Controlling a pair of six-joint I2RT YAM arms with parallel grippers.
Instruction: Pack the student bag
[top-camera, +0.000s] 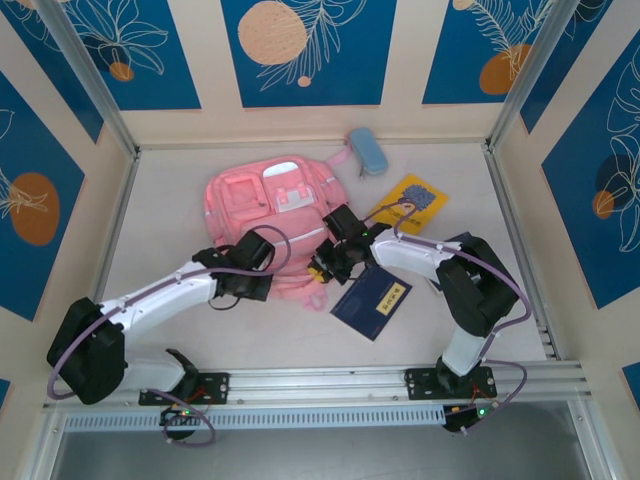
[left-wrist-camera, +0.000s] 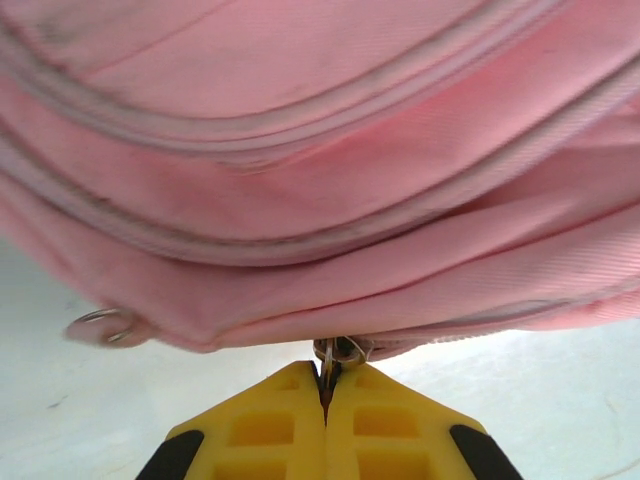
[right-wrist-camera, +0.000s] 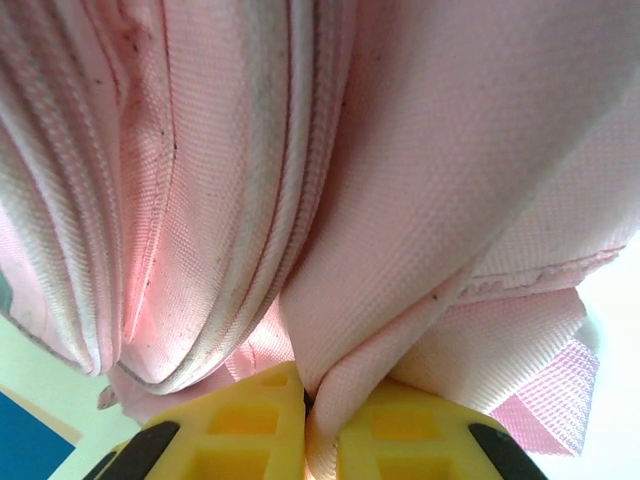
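Observation:
The student bag (top-camera: 270, 200), a big soft pink backpack, lies flat in the middle of the table. My left gripper (top-camera: 268, 268) is at its near edge. In the left wrist view the yellow fingers (left-wrist-camera: 326, 375) are shut on a small metal zipper ring (left-wrist-camera: 342, 350) that hangs below the bag's seam (left-wrist-camera: 300, 150). My right gripper (top-camera: 328, 262) is at the bag's near right corner. In the right wrist view its jaws (right-wrist-camera: 312, 392) are shut on a fold of the bag's pink fabric (right-wrist-camera: 400, 340), beside a zipper line (right-wrist-camera: 300, 150).
A dark blue book (top-camera: 372, 303) lies just right of the right gripper. A yellow booklet (top-camera: 410, 200) sits behind it, and a light-blue pencil case (top-camera: 367, 150) lies by the back wall. A second metal ring (left-wrist-camera: 105, 325) hangs off the bag's left edge. Walls enclose the table.

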